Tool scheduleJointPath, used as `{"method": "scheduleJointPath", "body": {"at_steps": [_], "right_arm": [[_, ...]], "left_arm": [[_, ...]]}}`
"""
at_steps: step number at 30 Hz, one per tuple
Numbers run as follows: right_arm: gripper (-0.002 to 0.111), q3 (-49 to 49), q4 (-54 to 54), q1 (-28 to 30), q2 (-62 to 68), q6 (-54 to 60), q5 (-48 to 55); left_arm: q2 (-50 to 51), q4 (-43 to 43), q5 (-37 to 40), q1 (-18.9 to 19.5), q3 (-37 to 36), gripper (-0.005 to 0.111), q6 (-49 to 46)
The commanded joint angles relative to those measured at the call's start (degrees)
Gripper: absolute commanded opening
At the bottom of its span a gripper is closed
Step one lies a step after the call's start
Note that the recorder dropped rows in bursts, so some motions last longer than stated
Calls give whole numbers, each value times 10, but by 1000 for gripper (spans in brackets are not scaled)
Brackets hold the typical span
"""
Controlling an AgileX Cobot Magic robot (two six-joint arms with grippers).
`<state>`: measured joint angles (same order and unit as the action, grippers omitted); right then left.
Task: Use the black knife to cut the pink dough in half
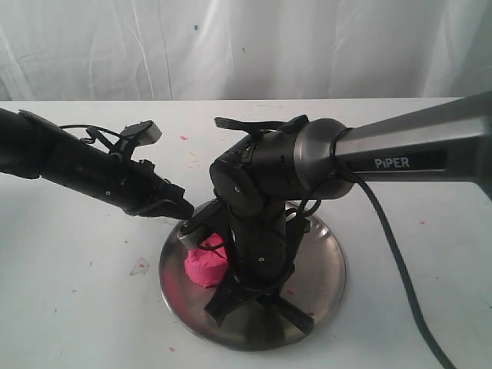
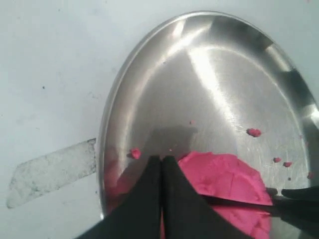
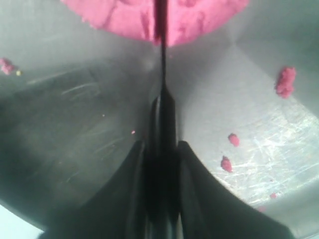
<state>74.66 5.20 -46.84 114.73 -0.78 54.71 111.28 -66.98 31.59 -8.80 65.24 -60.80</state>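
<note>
The pink dough lies as one round lump on the left part of the steel plate. My right gripper is shut on the black knife's handle. The thin blade runs forward and is sunk into the middle of the dough. In the left wrist view the blade crosses the dough as a dark line. My left gripper is shut with nothing in it, tips just over the plate at the dough's edge. In the exterior view the right arm hides the knife.
Small pink crumbs are scattered over the plate. A worn tape patch sits on the white table beside the rim. The right arm's cable trails across the table on the right. A white curtain hangs behind.
</note>
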Motion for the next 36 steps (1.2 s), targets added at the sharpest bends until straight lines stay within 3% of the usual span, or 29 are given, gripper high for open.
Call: {"method": "scheduleJointPath", "body": {"at_steps": [1,36], "right_arm": [[0,0,-2,-1,1,8,5],[0,21,13,-1,1,32,100]], "left_arm": [[-20,19,10,1,3,0,20],[-63,59,0,1,2,0,75]]}}
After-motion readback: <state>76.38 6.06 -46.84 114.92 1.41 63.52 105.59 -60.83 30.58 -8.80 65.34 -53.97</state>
